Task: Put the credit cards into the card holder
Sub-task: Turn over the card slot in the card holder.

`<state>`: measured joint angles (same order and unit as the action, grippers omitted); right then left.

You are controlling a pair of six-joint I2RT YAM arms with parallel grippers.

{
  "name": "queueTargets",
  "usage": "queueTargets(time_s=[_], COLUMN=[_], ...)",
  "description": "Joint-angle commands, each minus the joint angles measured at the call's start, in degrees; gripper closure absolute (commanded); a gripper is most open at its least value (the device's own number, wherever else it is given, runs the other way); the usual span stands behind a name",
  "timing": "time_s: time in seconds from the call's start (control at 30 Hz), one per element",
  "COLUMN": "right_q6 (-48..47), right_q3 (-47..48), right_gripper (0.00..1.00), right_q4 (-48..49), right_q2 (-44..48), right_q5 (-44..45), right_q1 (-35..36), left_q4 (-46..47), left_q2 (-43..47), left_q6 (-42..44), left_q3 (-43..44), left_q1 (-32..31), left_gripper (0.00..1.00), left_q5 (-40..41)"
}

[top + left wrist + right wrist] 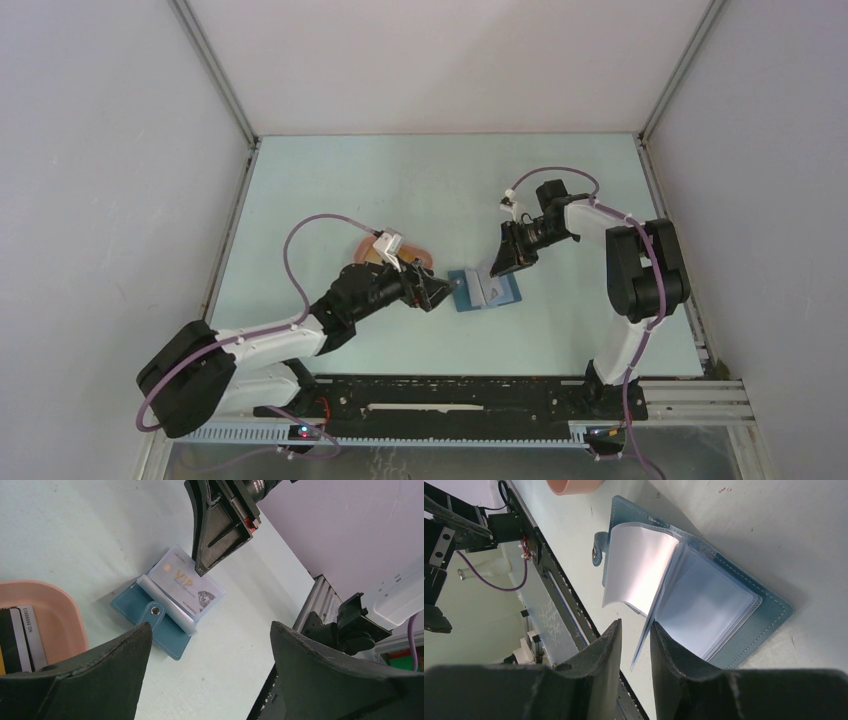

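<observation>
The card holder point(486, 290) lies open on the table, a blue wallet with a snap tab point(155, 611) and clear sleeves. A whitish card marked VIP point(183, 583) sits in the top sleeve. My right gripper point(497, 268) points down onto the holder. Its jaws are narrowly apart point(636, 625), and a raised clear sleeve point(644, 645) stands between them, against one finger. My left gripper point(210, 670) is wide open and empty, just left of the holder point(438, 292). A black card point(9, 642) and a whitish numbered card point(30, 632) lie in the pink tray point(57, 605).
The pink tray point(368, 247) sits behind my left arm, partly hidden by it. A black rail point(450, 395) runs along the table's near edge. White enclosure walls stand on the left, the right and at the back. A white power strip point(400, 595) lies beyond the table edge.
</observation>
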<state>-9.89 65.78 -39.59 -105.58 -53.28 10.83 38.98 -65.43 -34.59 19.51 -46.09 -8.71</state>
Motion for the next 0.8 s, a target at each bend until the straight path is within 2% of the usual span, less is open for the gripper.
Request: queueTargets(time_s=[0.0,0.23,0.53,0.7,0.77], right_q6=[0.87,1.02,0.18,0.37,0.58], right_q3=[1.63,2.0,2.48,2.44,2.47], right_gripper=[0.65,0.63,0.53,0.54,0.58], right_q4=[-0.31,-0.78,-2.03,-2.34,-2.34], right_q2=[-0.07,-1.45,-0.43,-1.23,-1.66], right_q5=[-0.3,3.59,-3.99,-6.03,-6.59], right_q1=[-0.64,-0.72,-2.34,-3.82,-3.97], left_q4=[3.33,3.38,4.05,4.08,4.08], left_q2=[-0.41,-0.79,-1.58,-1.6,-1.63], left_q6=[-0.56,-0.65,-1.01,-1.02,-1.09], left_q3=[-1.23,-1.12,-1.05,-0.97,-0.96], left_q1=[0.22,0.2,0.21,0.16,0.22], left_gripper=[0.08,0.08,0.08,0.09,0.08], left_q5=[-1.09,-1.06,-1.5,-1.57,-1.62])
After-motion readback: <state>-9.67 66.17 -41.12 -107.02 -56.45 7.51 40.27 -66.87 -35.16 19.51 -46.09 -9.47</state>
